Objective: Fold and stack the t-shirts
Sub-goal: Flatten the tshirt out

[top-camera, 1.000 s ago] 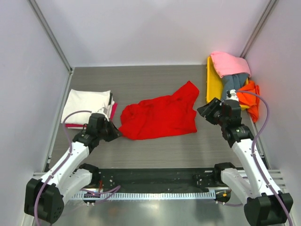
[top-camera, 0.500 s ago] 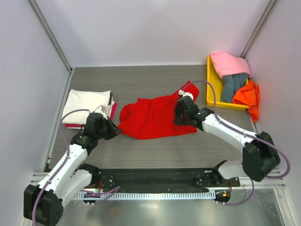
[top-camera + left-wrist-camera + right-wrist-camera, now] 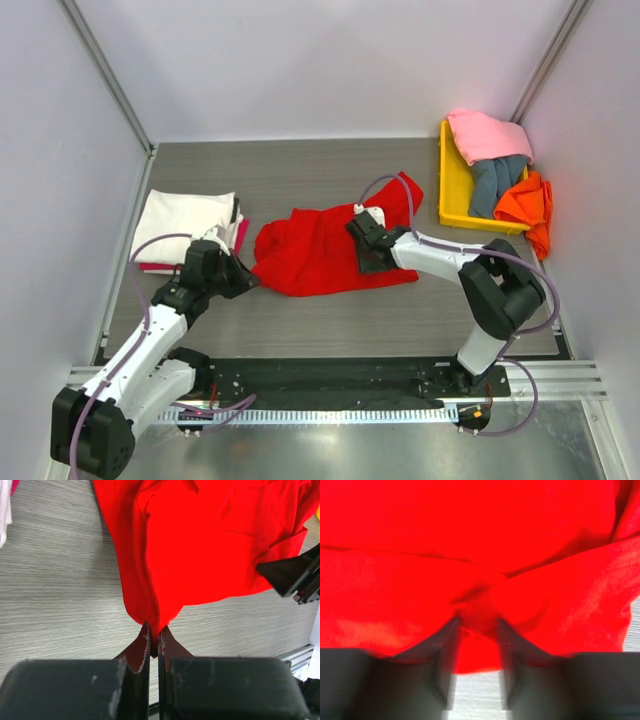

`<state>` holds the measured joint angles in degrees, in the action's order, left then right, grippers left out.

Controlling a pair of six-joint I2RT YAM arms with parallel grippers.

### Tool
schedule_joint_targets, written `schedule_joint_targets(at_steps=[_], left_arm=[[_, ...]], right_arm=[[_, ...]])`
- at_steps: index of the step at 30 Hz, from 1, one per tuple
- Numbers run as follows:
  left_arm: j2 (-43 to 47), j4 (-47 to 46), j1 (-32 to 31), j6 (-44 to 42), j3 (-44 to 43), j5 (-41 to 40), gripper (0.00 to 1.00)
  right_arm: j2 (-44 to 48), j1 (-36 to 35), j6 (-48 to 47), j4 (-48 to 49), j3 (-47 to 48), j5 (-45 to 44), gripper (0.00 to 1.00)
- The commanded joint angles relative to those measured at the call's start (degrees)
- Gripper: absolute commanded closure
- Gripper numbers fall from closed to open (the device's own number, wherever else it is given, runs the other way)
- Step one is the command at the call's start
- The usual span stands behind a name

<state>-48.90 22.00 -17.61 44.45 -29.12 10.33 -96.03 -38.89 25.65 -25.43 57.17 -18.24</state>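
Red t-shirt (image 3: 320, 250) lies crumpled beside the yellow tray (image 3: 455, 190). Left gripper (image 3: 154, 630) pinches its corner farthest from the tray. Right gripper (image 3: 476, 645), just swung over from the tray, straddles a fold, grip unclear. Flattening likely next.

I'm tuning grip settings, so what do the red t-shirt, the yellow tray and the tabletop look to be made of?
The red t-shirt looks like soft matte knit cloth, maybe cotton: it creases and bunches. The yellow tray is probably rigid moulded plastic: smooth, evenly coloured, with straight walls. The tabletop has a grey matte wood-grain finish, perhaps laminate: fine parallel streaks show.
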Motion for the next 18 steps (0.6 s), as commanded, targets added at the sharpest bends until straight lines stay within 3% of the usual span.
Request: schedule_joint_targets(at_steps=[1, 4, 13, 18], left_arm=[[-0.58, -2.22, 0.03, -1.20, 0.12, 1.45, 1.00], [-0.93, -2.31, 0.03, -1.20, 0.30, 1.62, 1.00], [-3.83, -3.01, -0.06, -1.47, 1.70, -0.12, 1.00], [-4.53, -1.87, 0.03, 0.64, 2.05, -4.70, 1.00]], right_arm=[[-1.87, -0.13, 0.19, 2.05, 3.12, -3.37, 0.64], [-0.49, 0.05, 1.33, 1.53, 2.52, -7.23, 0.86], [22.53, 6.98, 5.11, 1.87, -6.69, -5.41, 0.94], [38.76, 22.06, 10.55, 0.04, -16.02, -4.16, 0.99]])
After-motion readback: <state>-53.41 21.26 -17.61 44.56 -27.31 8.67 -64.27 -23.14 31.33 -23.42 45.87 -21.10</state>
